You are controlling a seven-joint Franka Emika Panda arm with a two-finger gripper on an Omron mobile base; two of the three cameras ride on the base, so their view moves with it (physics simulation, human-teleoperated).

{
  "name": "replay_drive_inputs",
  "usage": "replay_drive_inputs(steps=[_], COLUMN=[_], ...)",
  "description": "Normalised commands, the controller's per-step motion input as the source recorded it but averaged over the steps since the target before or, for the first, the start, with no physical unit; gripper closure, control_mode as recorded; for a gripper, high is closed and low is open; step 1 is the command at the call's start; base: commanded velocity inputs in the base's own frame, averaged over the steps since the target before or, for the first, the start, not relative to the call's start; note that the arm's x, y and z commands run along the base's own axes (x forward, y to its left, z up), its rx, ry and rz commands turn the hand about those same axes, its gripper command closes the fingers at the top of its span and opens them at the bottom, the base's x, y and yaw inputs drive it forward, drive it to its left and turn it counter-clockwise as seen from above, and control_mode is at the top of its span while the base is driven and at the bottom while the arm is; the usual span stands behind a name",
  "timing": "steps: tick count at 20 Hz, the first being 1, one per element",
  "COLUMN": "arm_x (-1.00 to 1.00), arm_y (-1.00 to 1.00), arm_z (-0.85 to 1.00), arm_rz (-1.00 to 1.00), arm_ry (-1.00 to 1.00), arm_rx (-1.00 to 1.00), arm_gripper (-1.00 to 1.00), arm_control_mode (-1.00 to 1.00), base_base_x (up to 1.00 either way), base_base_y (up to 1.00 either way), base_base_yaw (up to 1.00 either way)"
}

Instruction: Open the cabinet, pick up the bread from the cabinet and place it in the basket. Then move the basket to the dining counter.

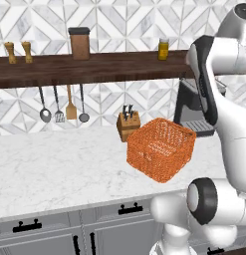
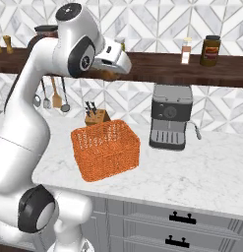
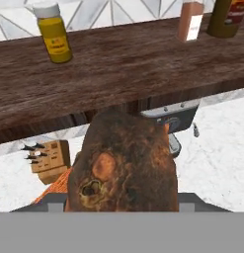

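**Bread in the tool above the basket; drop and carry still to be done**

In the hand view the bread is seen close against the camera, dark brown and crusty, at the spot where the finger tips would rise; the tips themselves are hidden by it, so the tool is judged to be closed on the bread. In the right base view a small brown patch is made out under the tool, held high, level with the wooden shelf.

The fetching of the bread is therefore taken as done; no cabinet holding bread can be made out, so whether its door is left open cannot be told.

Below and slightly beyond the tool, the basket is set on the marble worktop, empty as far as its mesh allows to be judged; an orange corner of it is caught under the bread in the hand view. Just behind it a knife block is stood, and to its right a coffee machine.

Remaining, by this reading: the bread is to be lowered and released into the basket; the basket is then to be gripped and carried to the dining counter. About half of the task is judged complete.
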Motion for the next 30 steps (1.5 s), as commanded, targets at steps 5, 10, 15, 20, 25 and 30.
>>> replay_drive_inputs(steps=[5, 10, 15, 20, 25, 30], arm_x=[-0.78, -0.44, -0.08, 0.26, 0.36, 0.61], arm_y=[0.43, 0.03, 0.00, 0.01, 0.00, 0.05], arm_z=[-0.09, -0.81, -0.81, -0.98, -0.88, -0.56], arm_rz=[0.00, 0.05, 0.15, 0.08, 0.06, 0.03], arm_ry=[0.24, 0.12, 0.01, 0.08, 0.04, 0.05], arm_rx=[0.05, 0.24, 0.06, -0.16, -0.02, -0.03], arm_gripper=[1.00, 1.00, 1.00, 1.00, 1.00, 1.00], arm_control_mode=[-1.00, -1.00, -1.00, -1.00, -1.00, -1.00], base_base_x=[0.00, 0.00, 0.00, 0.00, 0.00, 0.00], base_base_y=[0.00, 0.00, 0.00, 0.00, 0.00, 0.00], base_base_yaw=[0.00, 0.00, 0.00, 0.00, 0.00, 0.00])
